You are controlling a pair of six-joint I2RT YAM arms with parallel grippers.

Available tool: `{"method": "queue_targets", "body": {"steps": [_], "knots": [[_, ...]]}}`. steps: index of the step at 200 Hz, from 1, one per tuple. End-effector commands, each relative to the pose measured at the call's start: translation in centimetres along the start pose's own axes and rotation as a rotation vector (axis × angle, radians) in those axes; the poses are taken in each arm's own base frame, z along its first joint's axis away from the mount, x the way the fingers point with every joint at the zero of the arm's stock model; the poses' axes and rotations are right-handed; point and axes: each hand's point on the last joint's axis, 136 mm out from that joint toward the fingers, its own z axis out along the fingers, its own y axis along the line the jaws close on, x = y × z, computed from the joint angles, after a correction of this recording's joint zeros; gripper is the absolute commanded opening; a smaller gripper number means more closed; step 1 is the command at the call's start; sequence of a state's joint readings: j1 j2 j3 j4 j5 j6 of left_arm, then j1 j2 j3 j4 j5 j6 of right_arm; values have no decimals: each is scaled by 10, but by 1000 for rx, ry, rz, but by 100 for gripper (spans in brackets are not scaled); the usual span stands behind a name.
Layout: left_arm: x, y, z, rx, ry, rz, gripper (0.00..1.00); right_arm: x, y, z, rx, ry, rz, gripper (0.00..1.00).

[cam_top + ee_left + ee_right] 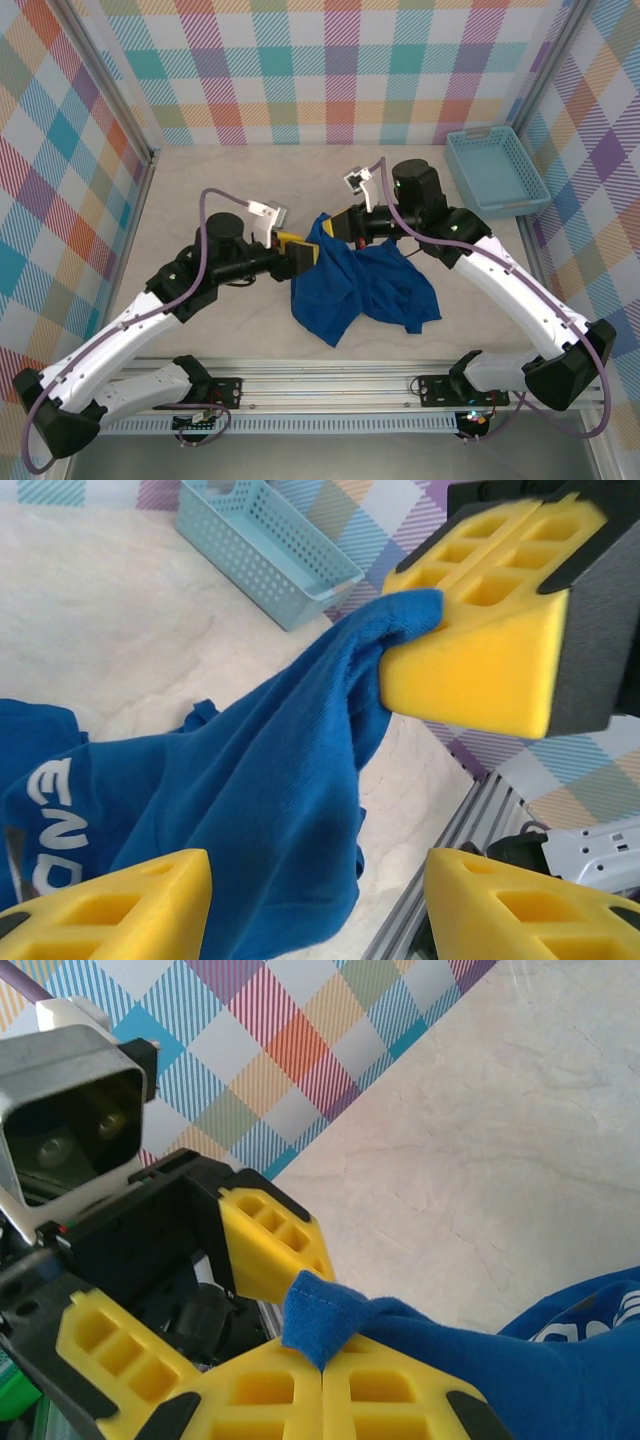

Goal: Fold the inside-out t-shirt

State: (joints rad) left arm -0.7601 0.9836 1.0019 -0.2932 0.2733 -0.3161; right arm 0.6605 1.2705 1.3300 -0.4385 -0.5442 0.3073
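The inside-out t-shirt, royal blue, lies bunched at the table's middle with one corner lifted. My right gripper is shut on that corner. In the right wrist view a small stitched fold of the t-shirt pokes out between the closed pads of the right gripper. My left gripper is just left of that corner and stands open. In the left wrist view the t-shirt hangs between the left gripper's spread yellow fingers, touching neither pad. White print shows at the left.
A light-blue lattice basket stands at the back right, seen also as the basket in the left wrist view. The aluminium rail runs along the near edge. Bare tabletop stretches behind and to the left of the arms.
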Motion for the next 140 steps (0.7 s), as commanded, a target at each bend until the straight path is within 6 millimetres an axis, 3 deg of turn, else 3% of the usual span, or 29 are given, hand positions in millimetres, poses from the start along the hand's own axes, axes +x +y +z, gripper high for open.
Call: {"method": "queue_targets", "body": {"steps": [1,38,49,64,90,105,121,140], "knots": [[-1,-8,11,-2,14,26,58,-12,14,-8,-39,-43,-3,0],[8,1,29,-71,37,22,54,-15,14,-7,-52,-60,10,0],[2,3,32,-81,4,16,44,-15,14,-8,-53,-62,11,0],[0,4,33,-78,-16,21,21,-14,9,-10,-35,-62,16,0],[2,-7,28,1,-24,37,0,-13,-31,-20,138,-64,95,0],[6,-14,25,83,-18,29,0,-9,-54,-20,257,-35,104,15],[5,-11,21,115,-29,-9,0,-3,-65,-19,312,6,90,30],[4,-1,19,109,-33,-49,0,11,-61,-24,294,20,16,40]]}}
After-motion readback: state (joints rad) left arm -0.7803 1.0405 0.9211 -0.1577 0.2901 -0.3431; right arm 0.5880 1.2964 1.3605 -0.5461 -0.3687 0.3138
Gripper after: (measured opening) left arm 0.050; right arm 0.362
